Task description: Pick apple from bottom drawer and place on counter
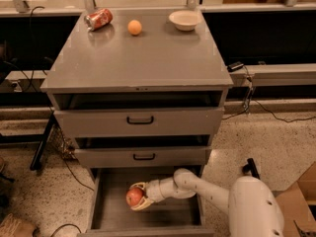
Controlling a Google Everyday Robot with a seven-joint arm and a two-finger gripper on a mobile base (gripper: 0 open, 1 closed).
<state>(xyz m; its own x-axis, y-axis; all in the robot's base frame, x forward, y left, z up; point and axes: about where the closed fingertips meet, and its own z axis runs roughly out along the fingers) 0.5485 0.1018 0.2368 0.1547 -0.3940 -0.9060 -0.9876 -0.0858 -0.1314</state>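
Speckled flooring [276,137] is seen around a grey three-drawer cabinet, behind which a dark shelf with cables runs. On the counter [138,63], a red soda can [98,19] is laid on its side at the back left, a small orange [135,27] is set just to its right, and a pale bowl [184,19] is placed at the back right. The front of the counter is left bare.

Two shallower drawers with black handles, the top drawer [139,121] and the middle drawer [143,157], are shown above the bottom drawer [148,217], which is pulled well out.

The white arm [197,182] is reached in from the robot's body [254,206] at the lower right. The gripper [137,196] is positioned inside the bottom drawer, towards its left half. The apple [131,196] is clasped between the two pale fingers [139,186], which are spread just to the fruit's width, one above and one below it. Whether the apple is raised off the drawer floor cannot be told.

A cardboard box [296,206] is glimpsed at the lower right corner.
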